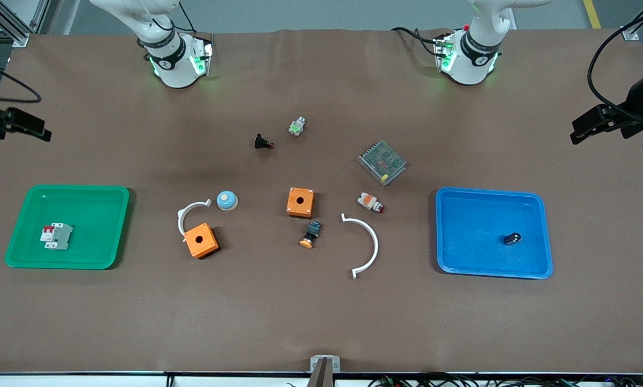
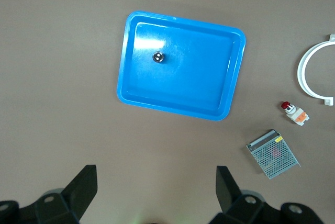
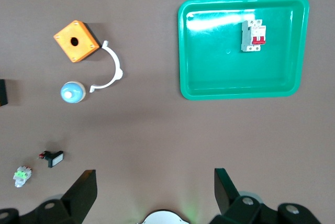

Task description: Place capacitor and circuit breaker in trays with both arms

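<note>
The capacitor [image 1: 512, 238] lies in the blue tray [image 1: 474, 223] at the left arm's end of the table; the left wrist view shows the capacitor [image 2: 158, 56] in that tray [image 2: 199, 85] from high above. The circuit breaker [image 1: 57, 236] lies in the green tray [image 1: 98, 215] at the right arm's end; the right wrist view shows the breaker [image 3: 253, 35] and its tray [image 3: 220, 69]. My left gripper [image 2: 156, 174] is open and empty, raised at the table's end [image 1: 595, 122]. My right gripper [image 3: 154, 177] is open and empty, raised at the other end [image 1: 26, 126].
Between the trays lie two orange boxes [image 1: 300, 202] [image 1: 201, 240], two white arcs [image 1: 367, 244] [image 1: 189, 215], a blue dome [image 1: 227, 200], an orange-capped push-button [image 1: 311, 234], a metal mesh box [image 1: 382, 162], a white-and-orange part [image 1: 370, 202], a black red-tipped part [image 1: 262, 142] and a small green-white part [image 1: 297, 127].
</note>
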Controlling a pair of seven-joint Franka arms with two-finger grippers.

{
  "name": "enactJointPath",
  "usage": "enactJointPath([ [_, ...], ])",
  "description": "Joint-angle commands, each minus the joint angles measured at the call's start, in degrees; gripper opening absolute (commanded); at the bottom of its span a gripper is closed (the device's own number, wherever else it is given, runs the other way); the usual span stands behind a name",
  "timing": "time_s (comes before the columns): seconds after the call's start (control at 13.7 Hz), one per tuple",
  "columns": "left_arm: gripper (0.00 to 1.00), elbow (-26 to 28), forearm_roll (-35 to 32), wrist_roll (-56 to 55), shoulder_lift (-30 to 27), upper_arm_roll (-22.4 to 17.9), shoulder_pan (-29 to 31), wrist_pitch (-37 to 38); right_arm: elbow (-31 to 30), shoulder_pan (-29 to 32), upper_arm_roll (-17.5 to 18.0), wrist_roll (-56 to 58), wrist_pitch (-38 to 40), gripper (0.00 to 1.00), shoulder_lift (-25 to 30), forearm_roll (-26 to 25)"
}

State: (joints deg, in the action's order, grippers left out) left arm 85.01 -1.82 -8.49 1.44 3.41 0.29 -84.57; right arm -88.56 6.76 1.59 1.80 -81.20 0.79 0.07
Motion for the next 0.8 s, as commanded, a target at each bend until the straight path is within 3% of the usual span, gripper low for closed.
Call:
enactJointPath([
  [0.0, 1.00, 2.61, 1.12, 1.89, -1.88, -0.16, 0.24, -0.15, -2.32, -1.75, -0.36, -3.19, 0.52, 0.99, 3.69, 0.99],
  [0.73, 1.00, 1.48, 2.44, 2.51, -1.00, -0.24, 0.06, -1.03, 1.36, -2.37, -0.62, -3.82, -0.27, 1.00, 3.52, 1.16],
])
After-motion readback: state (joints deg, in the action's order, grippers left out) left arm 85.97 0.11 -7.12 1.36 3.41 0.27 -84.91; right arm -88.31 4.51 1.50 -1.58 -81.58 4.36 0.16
